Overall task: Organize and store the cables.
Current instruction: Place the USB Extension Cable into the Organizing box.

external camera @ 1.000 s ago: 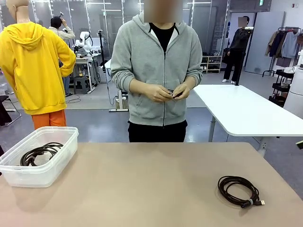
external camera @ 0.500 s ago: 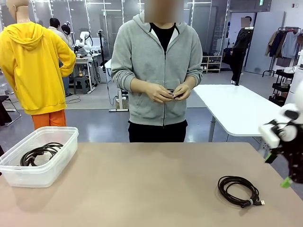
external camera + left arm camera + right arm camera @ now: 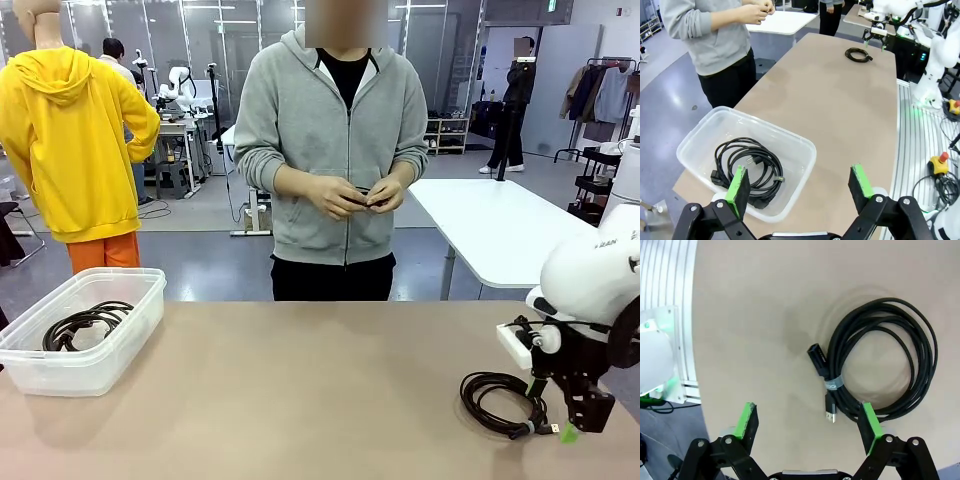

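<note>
At 8 o'clock on the tan, matte surface [image 3: 300, 400] stands a rectangular tub [image 3: 70, 375] of clear, slightly frosted plastic with rounded corners and a rolled rim. It holds one cable [image 3: 747, 160]: a smooth black cord wound in a loose round coil, lying flat on the tub floor, with chunky moulded plug ends at the coil's 7 o'clock edge in the left wrist view.

The left pincer [image 3: 799, 183] hangs high and back from the tub, jaws spread wide with nothing between the green pads.

A second cable [image 3: 837, 355] lies at 4 o'clock on the surface, directly on the bare top. It is a thin black cord with a finely braided look, wound in several turns as a round coil and cinched by a narrow grey band. Two small plug ends lie beside the band: one black and blocky, one with a flat metal tip.

The right pincer [image 3: 807, 424] hovers just above this coil, jaws fully apart and empty. In its wrist view the coil sits at 1 o'clock of the gap, and the right-hand pad overlaps the coil's lower edge; contact cannot be confirmed.

At 12 o'clock, beyond the far edge, a person in a grey zip hoodie holds a small dark item in both hands [image 3: 335, 195]. It may be a further cord, but it is too small to tell.
</note>
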Controlling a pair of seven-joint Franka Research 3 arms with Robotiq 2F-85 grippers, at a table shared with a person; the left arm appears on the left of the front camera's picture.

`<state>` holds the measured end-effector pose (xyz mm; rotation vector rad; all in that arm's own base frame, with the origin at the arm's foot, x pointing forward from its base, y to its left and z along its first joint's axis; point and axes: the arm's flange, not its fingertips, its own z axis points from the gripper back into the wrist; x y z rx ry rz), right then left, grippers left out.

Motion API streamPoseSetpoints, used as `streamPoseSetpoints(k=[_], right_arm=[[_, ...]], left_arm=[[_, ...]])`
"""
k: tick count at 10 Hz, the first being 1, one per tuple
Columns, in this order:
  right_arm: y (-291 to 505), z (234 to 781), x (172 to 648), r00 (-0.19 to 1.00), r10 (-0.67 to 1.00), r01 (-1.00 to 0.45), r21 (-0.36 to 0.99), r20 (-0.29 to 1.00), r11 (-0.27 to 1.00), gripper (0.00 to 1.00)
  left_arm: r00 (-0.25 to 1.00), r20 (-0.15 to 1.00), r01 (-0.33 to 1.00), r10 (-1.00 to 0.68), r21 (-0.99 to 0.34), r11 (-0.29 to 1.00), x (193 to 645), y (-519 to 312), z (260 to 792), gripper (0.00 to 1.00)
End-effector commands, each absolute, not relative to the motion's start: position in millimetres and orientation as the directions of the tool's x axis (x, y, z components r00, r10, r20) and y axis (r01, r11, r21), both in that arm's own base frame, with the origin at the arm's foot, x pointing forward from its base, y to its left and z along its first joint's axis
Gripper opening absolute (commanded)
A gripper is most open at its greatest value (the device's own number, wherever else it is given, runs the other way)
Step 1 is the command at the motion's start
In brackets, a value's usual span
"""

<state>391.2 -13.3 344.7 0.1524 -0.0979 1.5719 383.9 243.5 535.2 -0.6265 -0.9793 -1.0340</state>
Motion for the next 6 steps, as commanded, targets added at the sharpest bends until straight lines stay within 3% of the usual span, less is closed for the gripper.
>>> streamPoseSetpoints(k=[1,3,6], right_arm=[[-13,320,380,-0.016,0.985,-0.999,-0.031,0.171,-0.011,1.00],[-9,306,381,-0.006,0.982,-0.997,-0.081,0.191,0.009,1.00],[-5,284,385,0.015,0.987,-1.000,-0.023,0.160,0.019,1.00]], left_arm=[[0.183,0.900,0.911,-0.395,-0.005,0.411,383,243,539,1.00],[0.183,0.900,0.911,-0.395,-0.005,0.411,383,243,539,1.00],[0.183,0.900,0.911,-0.395,-0.005,0.411,383,243,539,1.00]])
